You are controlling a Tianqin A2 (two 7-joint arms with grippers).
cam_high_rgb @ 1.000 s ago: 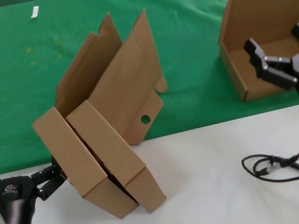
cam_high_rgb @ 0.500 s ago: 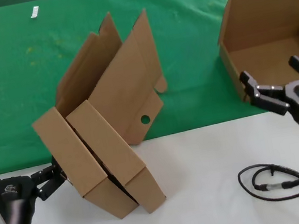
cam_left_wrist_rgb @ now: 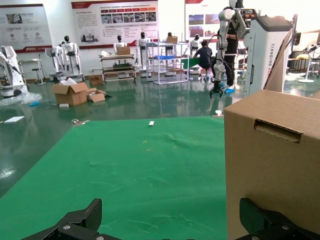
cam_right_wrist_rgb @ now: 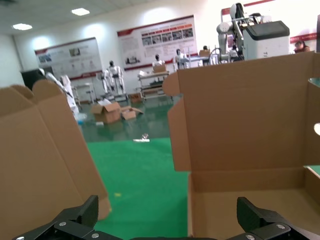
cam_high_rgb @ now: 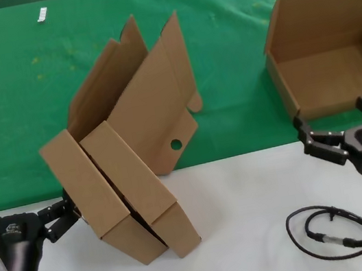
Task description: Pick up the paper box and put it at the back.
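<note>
Head view: paper box (cam_high_rgb: 330,48) sits at right of frame, lid up, tray open, already on the green cloth at the back (cam_high_rgb: 15,100), its front edge near where the cloth meets the white desk (cam_high_rgb: 250,214). Right gripper (cam_high_rgb: 348,128) is at lower right, just in front of the box, over the desk edge, fingers (cam_high_rgb: 315,141) spread wide, holding nothing, apart from the box. Judgement: placing looks done and this is the release/retreat step; next move likely calls for pulling the right arm clear without clipping the box front wall or snagging the black cable (cam_high_rgb: 336,231) lying on the desk under it.

Left gripper (cam_high_rgb: 24,216) is at lower left, well above the desk, fingers spread, one finger tip just beside or touching the side of the two other boxes (cam_high_rgb: 130,186), which lean tilted together at centre, half on the desk, half on the cloth. Cannot tell if there is real contact. It holds nothing.

Right wrist view: open box tray straight ahead, both finger tips wide apart at frame bottom. Left wrist view: box wall close at right, fingers wide.
</note>
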